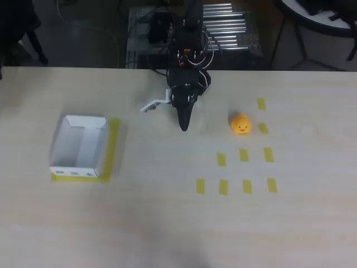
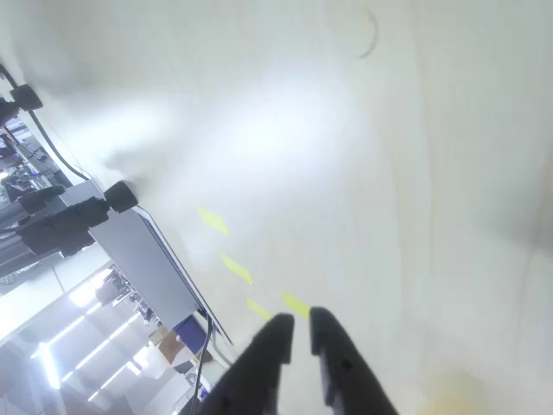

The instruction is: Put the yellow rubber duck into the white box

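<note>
One yellow rubber duck [image 1: 241,124], one white box [image 1: 80,147], nine yellow tape strips [image 1: 244,155], one gripper [image 1: 183,126]

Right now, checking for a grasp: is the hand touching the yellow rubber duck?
Apart. The overhead view shows bare table between the hand and the yellow rubber duck.

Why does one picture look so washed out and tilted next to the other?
Wrist view: strong glare bleaches the table near white, the picture is tilted, and only the hand tips read clearly. Overhead view: even, soft light; the yellow rubber duck and white box are plain to see, slightly soft.
</note>
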